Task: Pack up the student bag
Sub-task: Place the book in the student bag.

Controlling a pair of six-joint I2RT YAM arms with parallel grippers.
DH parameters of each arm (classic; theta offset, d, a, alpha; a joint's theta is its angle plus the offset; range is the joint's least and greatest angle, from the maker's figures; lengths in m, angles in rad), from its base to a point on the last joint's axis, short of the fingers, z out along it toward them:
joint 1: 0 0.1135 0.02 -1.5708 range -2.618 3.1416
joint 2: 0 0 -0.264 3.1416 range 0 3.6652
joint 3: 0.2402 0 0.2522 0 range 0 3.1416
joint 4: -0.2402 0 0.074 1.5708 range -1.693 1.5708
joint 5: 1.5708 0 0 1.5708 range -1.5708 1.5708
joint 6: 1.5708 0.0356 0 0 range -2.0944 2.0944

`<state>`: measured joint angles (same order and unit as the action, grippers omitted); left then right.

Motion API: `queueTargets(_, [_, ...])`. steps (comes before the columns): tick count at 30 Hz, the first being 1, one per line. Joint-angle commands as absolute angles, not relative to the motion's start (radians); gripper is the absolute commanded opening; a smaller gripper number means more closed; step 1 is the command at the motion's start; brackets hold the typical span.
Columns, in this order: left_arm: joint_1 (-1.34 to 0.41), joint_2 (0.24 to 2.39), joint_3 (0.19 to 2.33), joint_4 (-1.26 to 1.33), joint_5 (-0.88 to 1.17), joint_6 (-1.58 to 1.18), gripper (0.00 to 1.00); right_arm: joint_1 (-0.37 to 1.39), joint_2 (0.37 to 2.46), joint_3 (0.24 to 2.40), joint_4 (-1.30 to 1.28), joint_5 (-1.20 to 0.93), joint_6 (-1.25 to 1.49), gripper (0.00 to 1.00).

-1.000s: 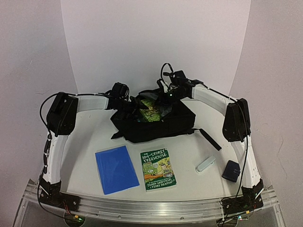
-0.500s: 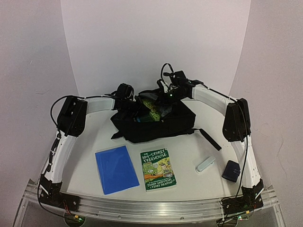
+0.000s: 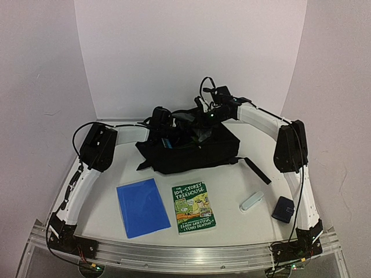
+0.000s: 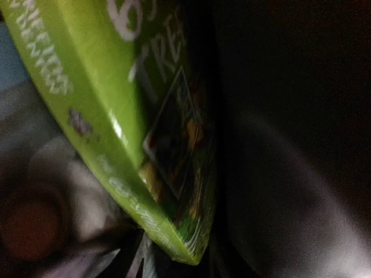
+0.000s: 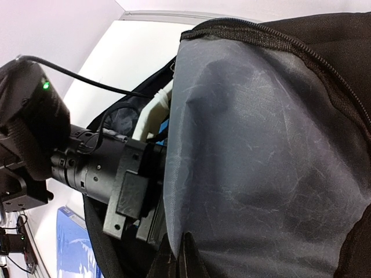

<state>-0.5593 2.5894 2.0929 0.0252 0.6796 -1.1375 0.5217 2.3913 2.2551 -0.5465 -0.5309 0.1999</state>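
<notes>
Tabletop (image 3: 104, 174): white. Bag (image 3: 191, 153): black, lying mid-rear, mouth open. Right jaws pinched tight on its grey lining (image 5: 261, 145). Left jaws inside the bag, close against a green book (image 4: 116, 116); they are partly open. Near edge, all apart: blue folder (image 3: 142, 207), second book (image 3: 193, 207), dark pouch (image 3: 283, 208), small white case (image 3: 251, 201).

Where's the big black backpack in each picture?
Top external: the student bag lies at the middle, towards the back.
Left wrist: the dark right side is likely the student bag, seen from inside.
Right wrist: the student bag fills the right side.
Landmark: the blue folder, in top and right wrist views only.
</notes>
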Motion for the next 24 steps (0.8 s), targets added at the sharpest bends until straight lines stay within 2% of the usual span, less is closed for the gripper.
queueTargets(1, [-0.545,2.429,1.96,0.063,0.638,-1.078,0.47,0.495,2.365,2.28,-0.485,-0.474,0.201,0.0])
queueTargets(6, [-0.536,2.239,1.843,-0.116,0.537,-0.924,0.67,0.453,2.427,2.27,-0.483,-0.401,0.175,0.0])
queueTargets(9, [-0.53,2.118,1.745,-0.16,0.486,-0.882,0.74,0.447,2.458,2.303,-0.483,-0.401,0.166,0.01])
queueTargets(10, [-0.53,2.085,1.715,-0.185,0.475,-0.868,0.76,0.447,2.461,2.313,-0.484,-0.406,0.165,0.07])
queueTargets(15, [-0.548,1.91,1.482,-0.209,0.458,-0.854,0.77,0.446,2.382,2.263,-0.492,-0.458,0.153,0.57])
queueTargets(18, [-0.58,1.818,1.349,-0.224,0.433,-0.852,0.77,0.443,2.235,2.118,-0.492,-0.501,0.132,0.77])
queueTargets(24, [-0.71,1.731,1.227,-0.314,0.365,-0.812,0.74,0.438,1.923,1.762,-0.502,-0.579,0.095,0.91])
